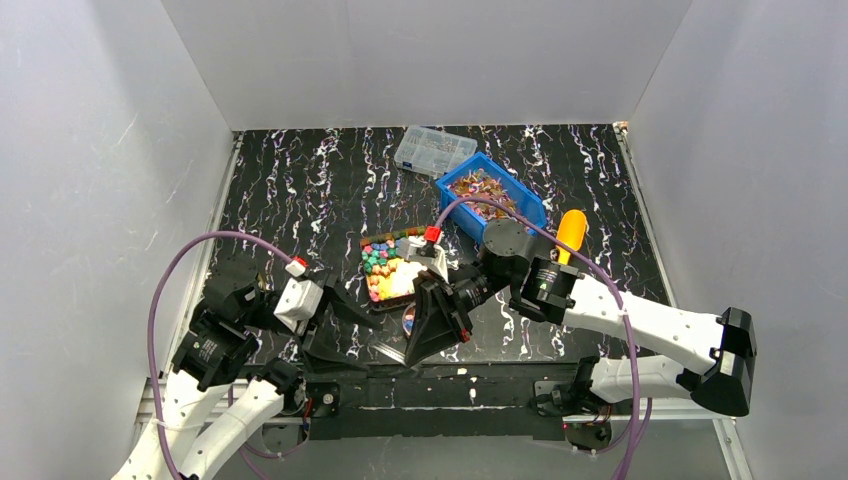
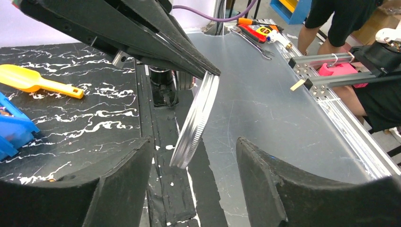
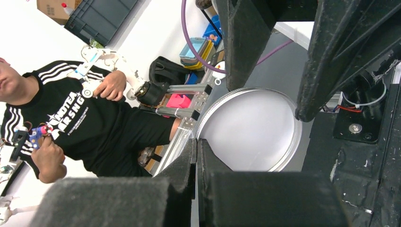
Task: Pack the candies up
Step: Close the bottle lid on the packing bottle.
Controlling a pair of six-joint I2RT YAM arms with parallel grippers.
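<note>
Small colourful candies (image 1: 384,264) fill a dark tray in the middle of the table. More wrapped candies (image 1: 482,186) lie in a blue bin (image 1: 524,205) behind it. My right gripper (image 3: 196,142) is shut on the rim of a round silver lid (image 3: 248,130) and holds it on edge over the table's near edge. In the left wrist view the lid (image 2: 196,123) hangs edge-on between the fingers of my left gripper (image 2: 195,142). That gripper is open, with a gap on each side of the lid. From above, the two grippers meet near the front edge (image 1: 395,345).
A clear compartment box (image 1: 433,150) sits at the back beside the blue bin. A yellow scoop (image 1: 570,235) lies right of the bin, over the right arm. White walls enclose the table on three sides. A person sits beyond the near edge.
</note>
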